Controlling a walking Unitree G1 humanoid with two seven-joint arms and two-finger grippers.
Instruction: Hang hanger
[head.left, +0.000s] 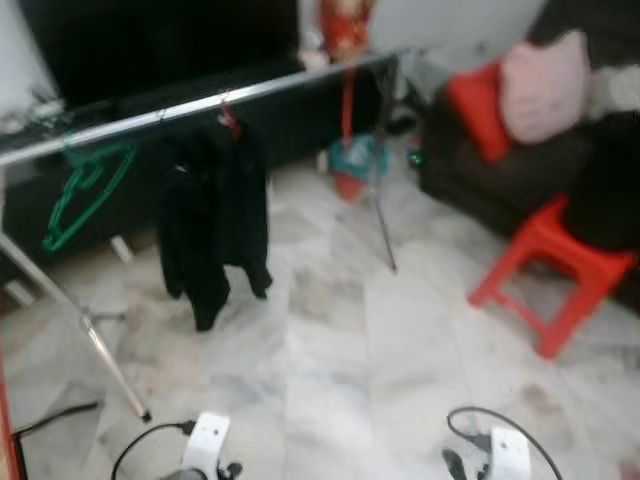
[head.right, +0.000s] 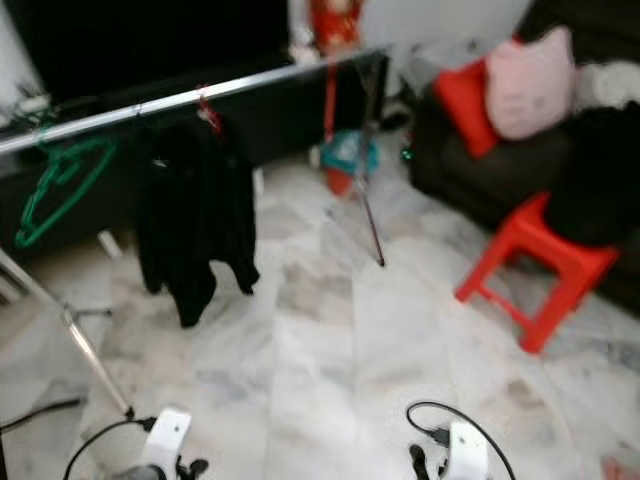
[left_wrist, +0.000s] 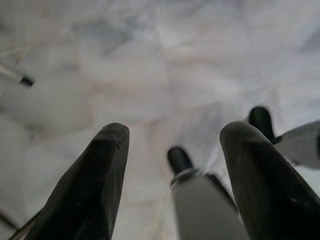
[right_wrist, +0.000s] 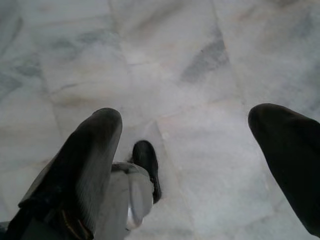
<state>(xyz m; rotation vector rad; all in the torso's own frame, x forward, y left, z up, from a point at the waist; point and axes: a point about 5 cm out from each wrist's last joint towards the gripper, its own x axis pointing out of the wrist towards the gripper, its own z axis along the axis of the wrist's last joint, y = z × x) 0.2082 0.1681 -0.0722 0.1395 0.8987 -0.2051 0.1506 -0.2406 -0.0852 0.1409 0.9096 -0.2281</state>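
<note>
A green hanger (head.left: 85, 192) hangs empty near the left end of a long silver rail (head.left: 200, 104) of a clothes rack. Further right on the rail, a black garment (head.left: 212, 220) hangs from a red hanger hook (head.left: 229, 115). Both my arms hang low at the bottom of the eye views, the left arm (head.left: 205, 445) and the right arm (head.left: 505, 455), well short of the rack. In its wrist view, my left gripper (left_wrist: 175, 130) is open over marble floor with nothing between its fingers. My right gripper (right_wrist: 186, 114) is open too, also holding nothing.
A slanted rack leg (head.left: 95, 345) reaches the floor at front left and another thin leg (head.left: 383, 225) stands mid-room. A red plastic stool (head.left: 555, 265) sits at right beside a dark sofa (head.left: 510, 170) with a red cushion and a pink cushion (head.left: 545, 85). Marble floor (head.left: 350, 350) lies ahead.
</note>
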